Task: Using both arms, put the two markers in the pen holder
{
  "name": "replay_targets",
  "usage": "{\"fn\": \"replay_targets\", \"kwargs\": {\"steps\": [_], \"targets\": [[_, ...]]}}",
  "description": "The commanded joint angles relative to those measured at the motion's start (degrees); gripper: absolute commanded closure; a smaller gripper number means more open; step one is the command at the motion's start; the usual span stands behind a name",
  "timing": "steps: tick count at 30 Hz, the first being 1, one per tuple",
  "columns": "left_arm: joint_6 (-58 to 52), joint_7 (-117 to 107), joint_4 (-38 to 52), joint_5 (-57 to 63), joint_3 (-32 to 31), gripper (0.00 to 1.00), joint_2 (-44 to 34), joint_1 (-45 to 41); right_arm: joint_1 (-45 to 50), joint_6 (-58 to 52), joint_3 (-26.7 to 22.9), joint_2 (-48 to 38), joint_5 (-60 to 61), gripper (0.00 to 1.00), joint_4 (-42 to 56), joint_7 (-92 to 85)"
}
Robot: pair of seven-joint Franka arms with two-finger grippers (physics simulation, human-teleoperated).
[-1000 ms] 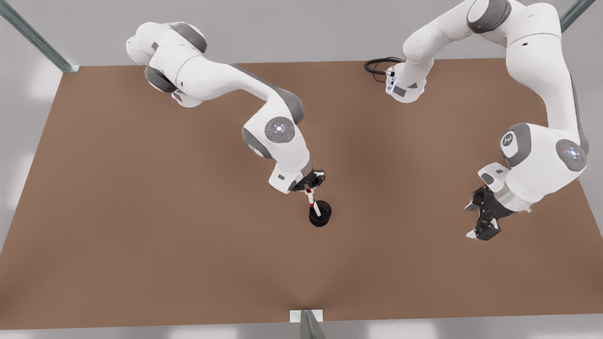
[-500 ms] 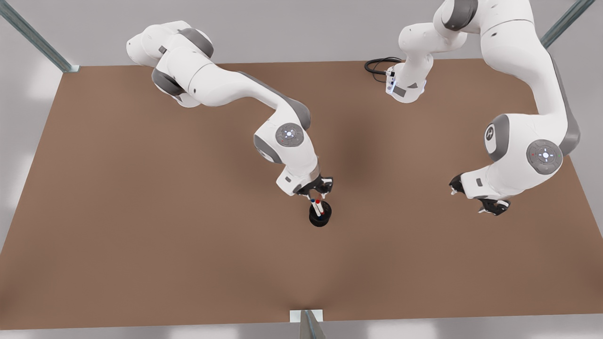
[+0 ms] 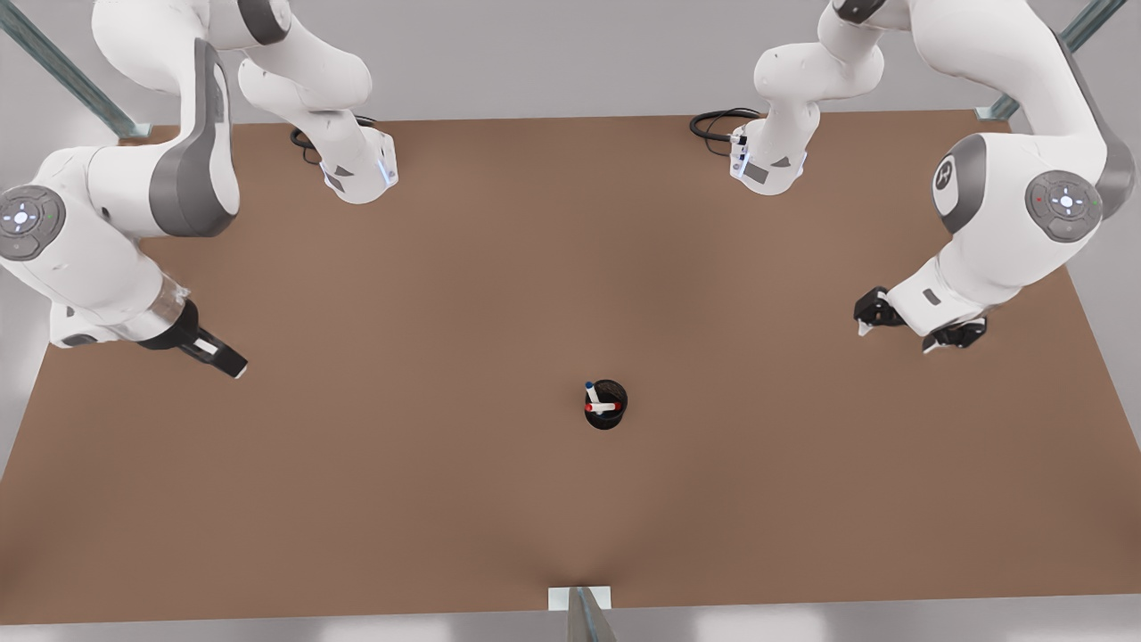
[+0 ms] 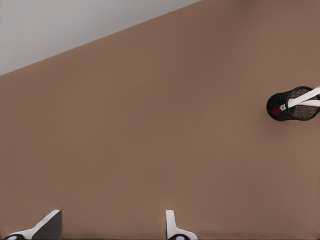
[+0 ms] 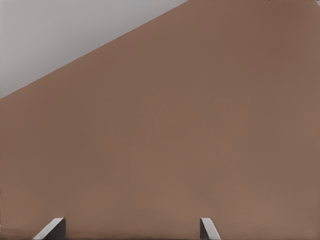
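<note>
Your pen holder [image 3: 606, 406] at center of the front view with both markers [image 3: 599, 403] inside, left gripper [image 3: 909, 323] at right edge, right gripper [image 3: 214, 352] at left edge, both with jaws spread, holding nothing.

Flat brown matte tabletop [image 3: 446, 499] spans the scene. Coiled black cable [image 3: 713, 123] lies at its far edge; second black cable [image 3: 307, 147] along same edge. Grey metal frame struts [image 3: 62, 67] at tabletop corners, white bracket [image 3: 579, 599] at near edge.

Both markers [image 3: 601, 403] stand in the pen holder [image 3: 606, 417], apparently mid-table [image 3: 446, 499].
</note>
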Motion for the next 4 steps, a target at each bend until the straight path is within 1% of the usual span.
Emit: {"fn": "replay_targets", "kwargs": {"steps": [1,4], "targets": [[-2.3,-13.2,0.5,0.6,0.0,0.0,0.5,0.2,1.4,-9.1,0.2,4.9,2.0,0.0,7.4,-36.2],[-2.2,-13.2,0.8,0.6,0.0,0.0,0.6,0.1,2.1,-7.4,-0.2,4.5,1.8,0.0,7.0,-36.2]]}}
